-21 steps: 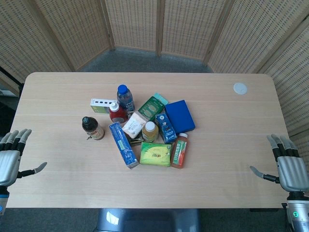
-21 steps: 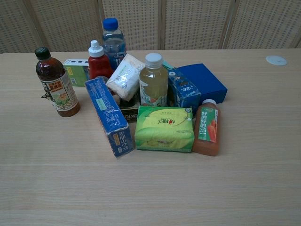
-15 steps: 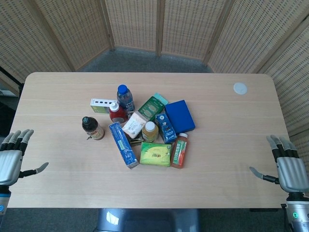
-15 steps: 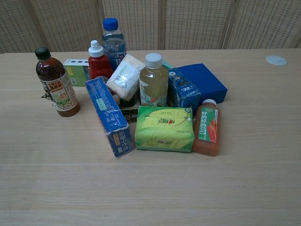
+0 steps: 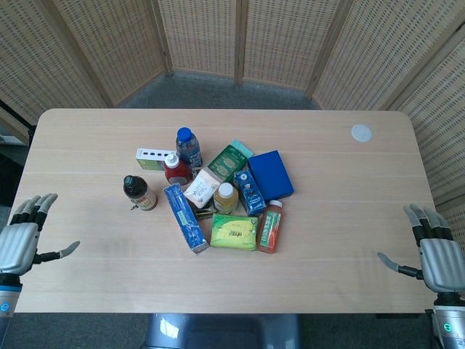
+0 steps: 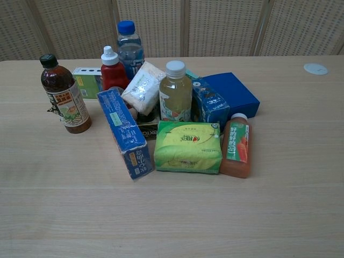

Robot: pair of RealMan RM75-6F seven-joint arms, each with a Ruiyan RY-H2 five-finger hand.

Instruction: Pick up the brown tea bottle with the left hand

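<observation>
The brown tea bottle (image 5: 139, 193) (image 6: 64, 97) stands upright with a dark cap and a pale label, at the left edge of the pile of goods, a little apart from it. My left hand (image 5: 22, 240) hovers at the table's near left corner, well to the left of the bottle and nearer me, fingers spread and holding nothing. At the near right corner my right hand (image 5: 436, 251) is likewise spread and empty. Neither hand shows in the chest view.
Right of the tea bottle lie a long blue box (image 5: 184, 217) (image 6: 124, 133), a white-capped sauce bottle (image 5: 176, 169), a water bottle (image 5: 188, 147), a green tissue pack (image 6: 187, 147), an orange juice bottle (image 6: 236, 152) and a blue box (image 5: 269, 174). A white disc (image 5: 361, 133) sits far right.
My left hand has drifted slightly right and away from the table's near edge. The right hand has barely moved. The objects have not moved.
</observation>
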